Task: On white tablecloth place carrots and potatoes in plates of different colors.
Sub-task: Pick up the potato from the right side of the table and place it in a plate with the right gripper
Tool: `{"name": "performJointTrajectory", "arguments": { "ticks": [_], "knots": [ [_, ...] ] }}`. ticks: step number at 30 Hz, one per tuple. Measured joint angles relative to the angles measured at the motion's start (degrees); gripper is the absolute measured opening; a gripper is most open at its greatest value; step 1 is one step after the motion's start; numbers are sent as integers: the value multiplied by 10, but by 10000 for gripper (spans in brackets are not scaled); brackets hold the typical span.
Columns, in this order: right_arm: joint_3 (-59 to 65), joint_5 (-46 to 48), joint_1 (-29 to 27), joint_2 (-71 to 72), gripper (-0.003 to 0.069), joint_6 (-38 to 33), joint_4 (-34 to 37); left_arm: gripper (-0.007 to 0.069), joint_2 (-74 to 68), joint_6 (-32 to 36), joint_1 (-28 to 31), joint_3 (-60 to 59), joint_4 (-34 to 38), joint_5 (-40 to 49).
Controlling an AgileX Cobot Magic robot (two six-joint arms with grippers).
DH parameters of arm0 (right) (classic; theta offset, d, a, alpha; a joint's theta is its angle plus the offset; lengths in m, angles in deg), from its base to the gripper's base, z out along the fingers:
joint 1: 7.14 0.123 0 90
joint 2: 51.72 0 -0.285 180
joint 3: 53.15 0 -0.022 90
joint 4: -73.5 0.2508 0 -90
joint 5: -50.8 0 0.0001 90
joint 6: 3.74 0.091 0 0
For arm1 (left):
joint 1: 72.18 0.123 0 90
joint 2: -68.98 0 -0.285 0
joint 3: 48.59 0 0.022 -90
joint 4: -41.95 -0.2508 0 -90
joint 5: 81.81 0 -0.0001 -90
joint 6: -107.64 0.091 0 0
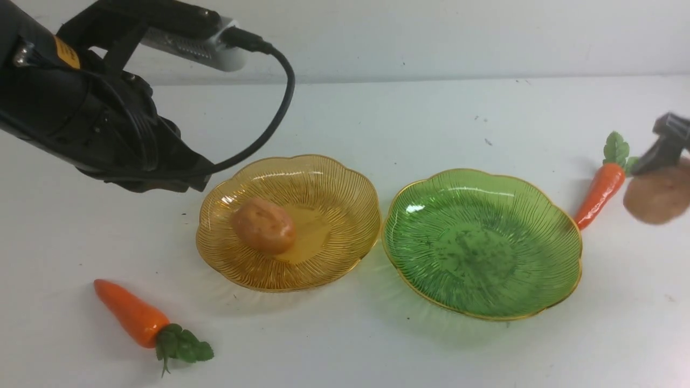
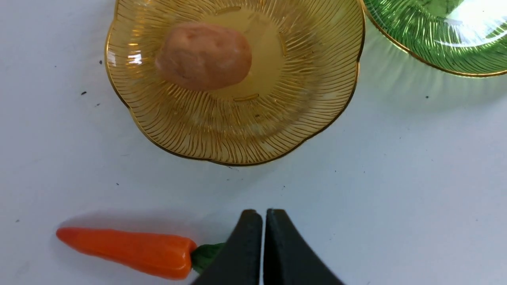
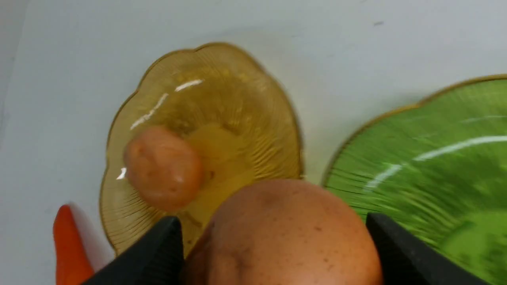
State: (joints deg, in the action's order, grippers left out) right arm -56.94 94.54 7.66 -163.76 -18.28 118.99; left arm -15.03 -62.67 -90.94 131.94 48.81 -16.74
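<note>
potato [image 1: 264, 225] lies in the amber plate [image 1: 334, 215], toward its 9 o'clock side. the second potato [image 1: 657, 195], blurred, is clamped in the right pincer [image 3: 273, 221] at 3 o'clock of the green plate [image 1: 485, 248]. the near carrot [image 1: 129, 312] lies on the white tablecloth [image 1: 345, 345] at 7 o'clock of the amber plate, the far carrot [image 1: 601, 194] at 2 o'clock of the green plate. the left pincer [image 2: 264, 215], pressed together on nothing, hangs at 9 o'clock of the amber plate.
</note>
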Motion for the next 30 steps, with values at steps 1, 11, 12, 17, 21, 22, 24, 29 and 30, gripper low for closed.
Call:
{"name": "performJointTrajectory", "arguments": {
  "ticks": [1, 11, 12, 17, 21, 22, 24, 29, 30],
  "knots": [
    [-5, -4, 15, -11, 526, -1, 2, -4, 0, 0, 0, 0, 1, 3],
    [-169, -22, 133, -184, 526, -2, 15, -4, 3, -2, 0, 0, 0, 33],
    [-182, -18, 137, -199, 526, 3, 15, -4, 6, -5, 0, 0, -1, 40],
    [-229, 15, 141, -250, 558, 36, -4, -4, 23, -20, 0, 0, -16, 50],
    [-252, 49, 141, -255, 650, 64, -49, -4, 51, -54, 0, 0, -52, 61],
    [-263, 61, 141, -255, 657, 68, -64, -4, 54, -61, 0, 0, -60, 64],
    [-288, 102, 141, -255, 665, 86, -101, -4, 58, -76, 0, 0, -77, 65],
    [-397, 251, 134, -253, 625, 140, -219, -4, 58, -122, 4, -11, -115, 65],
    [-408, 256, 132, -248, 605, 145, -244, -4, 59, -136, 9, -23, -123, 64]
  ]
}}
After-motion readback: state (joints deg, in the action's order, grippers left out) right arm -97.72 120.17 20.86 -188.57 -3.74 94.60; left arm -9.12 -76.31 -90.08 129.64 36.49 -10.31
